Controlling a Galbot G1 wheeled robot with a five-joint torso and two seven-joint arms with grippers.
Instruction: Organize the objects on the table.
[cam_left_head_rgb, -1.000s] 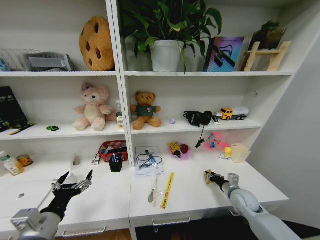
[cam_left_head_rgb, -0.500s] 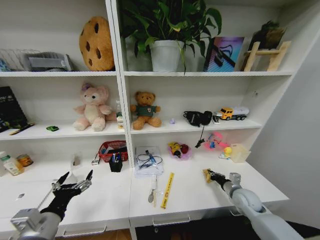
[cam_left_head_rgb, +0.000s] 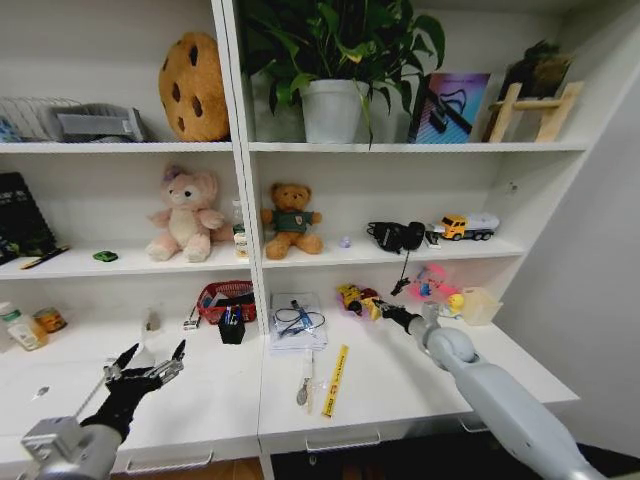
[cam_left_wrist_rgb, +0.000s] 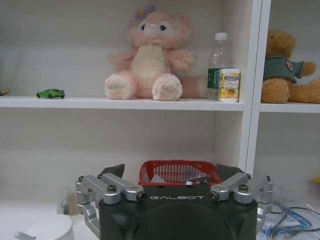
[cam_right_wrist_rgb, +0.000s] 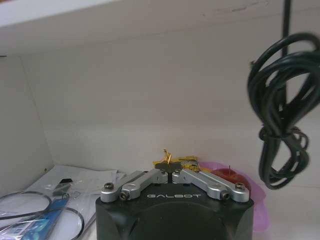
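Your right gripper (cam_left_head_rgb: 377, 309), frame centre, is clamped on a small yellow object (cam_right_wrist_rgb: 169, 159); your left gripper (cam_left_head_rgb: 148, 366), lower left, is spread apart above the long white desk (cam_left_head_rgb: 390, 385).

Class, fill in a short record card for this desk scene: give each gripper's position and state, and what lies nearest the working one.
right gripper: reached out over the white desk toward the back, fingers shut on a small yellow object
nearest thing: purple bowl with an apple and yellow packets, just beyond the fingertips
left gripper: high over the desk's left part, fingers open, holding nothing
red mesh basket: at the back, beyond the left gripper
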